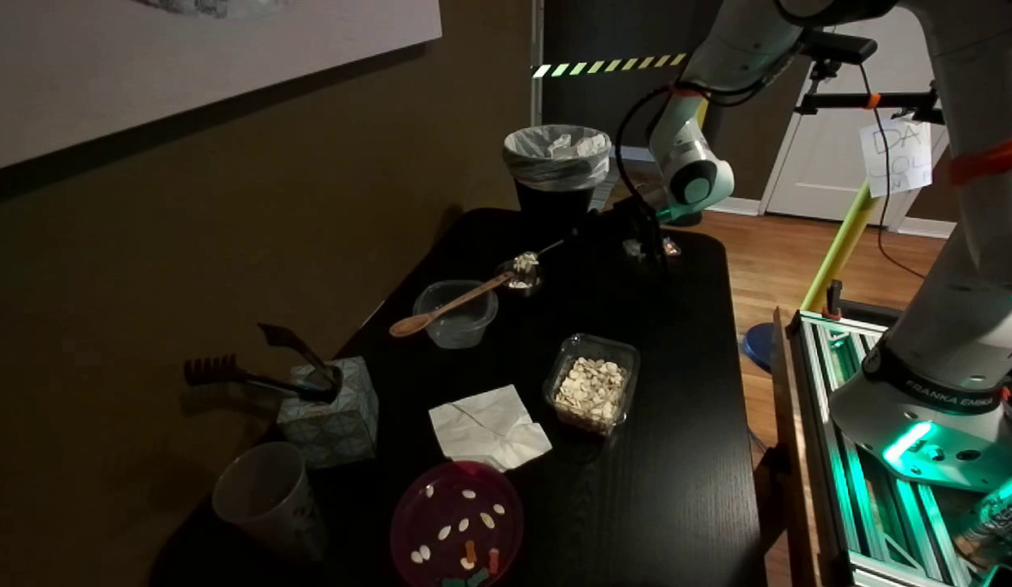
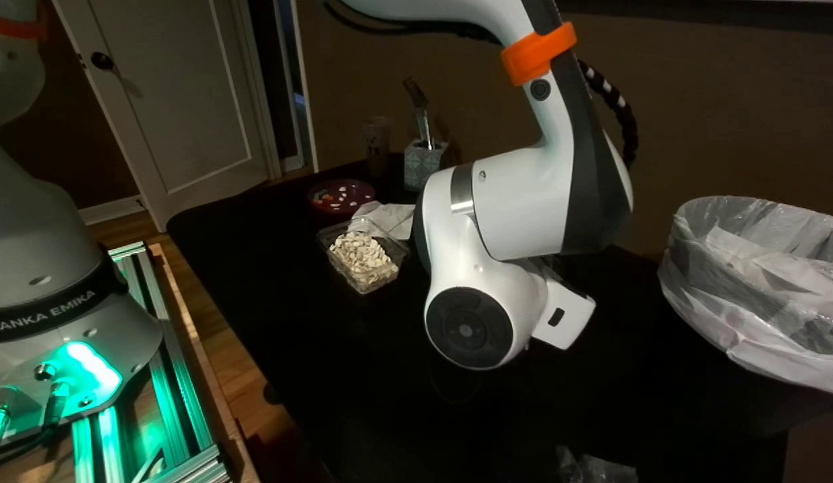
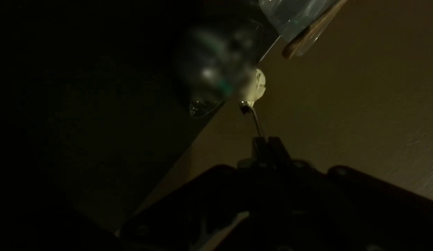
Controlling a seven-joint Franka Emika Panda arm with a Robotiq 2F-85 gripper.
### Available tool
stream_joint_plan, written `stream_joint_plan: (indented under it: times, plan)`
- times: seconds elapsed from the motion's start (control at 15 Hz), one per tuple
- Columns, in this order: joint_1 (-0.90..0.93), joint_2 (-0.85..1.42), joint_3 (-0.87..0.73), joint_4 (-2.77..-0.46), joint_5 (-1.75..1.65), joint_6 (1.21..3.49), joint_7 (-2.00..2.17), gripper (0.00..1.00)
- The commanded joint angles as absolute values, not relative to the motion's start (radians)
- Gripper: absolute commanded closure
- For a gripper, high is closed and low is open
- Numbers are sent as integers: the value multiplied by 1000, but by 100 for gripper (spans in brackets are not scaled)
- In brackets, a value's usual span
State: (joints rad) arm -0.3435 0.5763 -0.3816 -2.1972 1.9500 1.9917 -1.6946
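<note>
- The metal spoon (image 3: 257, 122) looked smooth and shiny at its neck.
- The wooden spoon (image 1: 452, 305) was smooth with a soft sheen.
- The punnet (image 1: 628, 379) and, at its ten o'clock in an exterior view, the tub (image 1: 459, 334) were clear, glossy plastic.
- The paper napkin (image 1: 485, 424), at the punnet's eight o'clock, was matt and creased.
- The tabletop (image 1: 673, 456) looked fine-grained and wood-like.
- The bin liner (image 2: 745, 295) was thin, crinkled, shiny plastic.

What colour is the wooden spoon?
Brown. The wooden spoon shows best in an exterior view.
</note>
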Motion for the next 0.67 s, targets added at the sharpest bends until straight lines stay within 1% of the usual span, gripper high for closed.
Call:
stream_joint_plan:
  times: [0.0, 0.27, 0.33, 0.6]
  plan:
    - [-302, 507, -390, -2273, 2040, 2053, -1904, 99]
    - [-276, 484, -391, -2292, 2087, 2156, -2018, 99]
    - [-279, 482, -385, -2293, 2070, 2163, -1979, 99]
    - [-325, 474, -371, -2303, 1976, 2059, -1728, 99]
